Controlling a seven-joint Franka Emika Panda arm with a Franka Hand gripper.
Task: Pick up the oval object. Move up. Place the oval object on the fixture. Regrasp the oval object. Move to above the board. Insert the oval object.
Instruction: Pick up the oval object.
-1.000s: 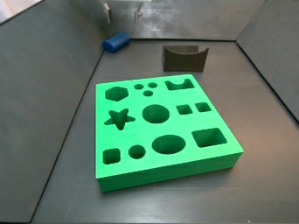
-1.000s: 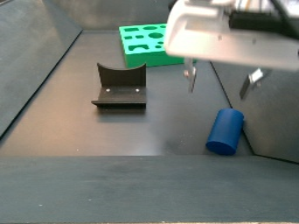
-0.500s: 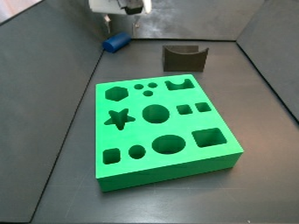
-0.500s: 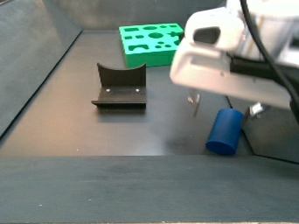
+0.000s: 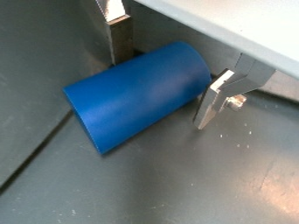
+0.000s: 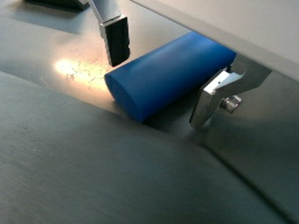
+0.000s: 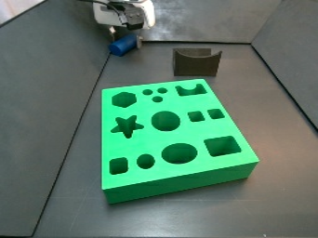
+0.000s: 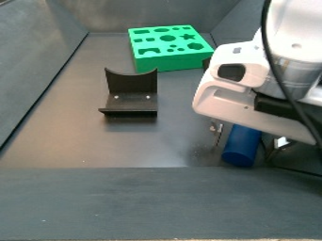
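The oval object (image 5: 140,92), a smooth blue peg, lies on its side on the dark floor and shows in both wrist views (image 6: 170,74). My gripper (image 5: 163,61) is down around it, open, one finger (image 5: 117,31) on each side with small gaps to the peg. In a side view the gripper (image 7: 123,37) is at the far left corner over the blue peg (image 7: 122,44). The dark fixture (image 7: 196,61) stands apart, behind the green board (image 7: 174,139). Another side view shows the peg (image 8: 240,144) partly hidden under the gripper body.
Grey enclosure walls rise close behind the peg (image 5: 211,26) and along the left side (image 7: 50,56). The board (image 8: 168,45) and the fixture (image 8: 128,94) sit well away from the gripper.
The gripper has come down from above the peg to floor level, so its fingers now straddle the peg. The peg, the fixture and the board have not moved.
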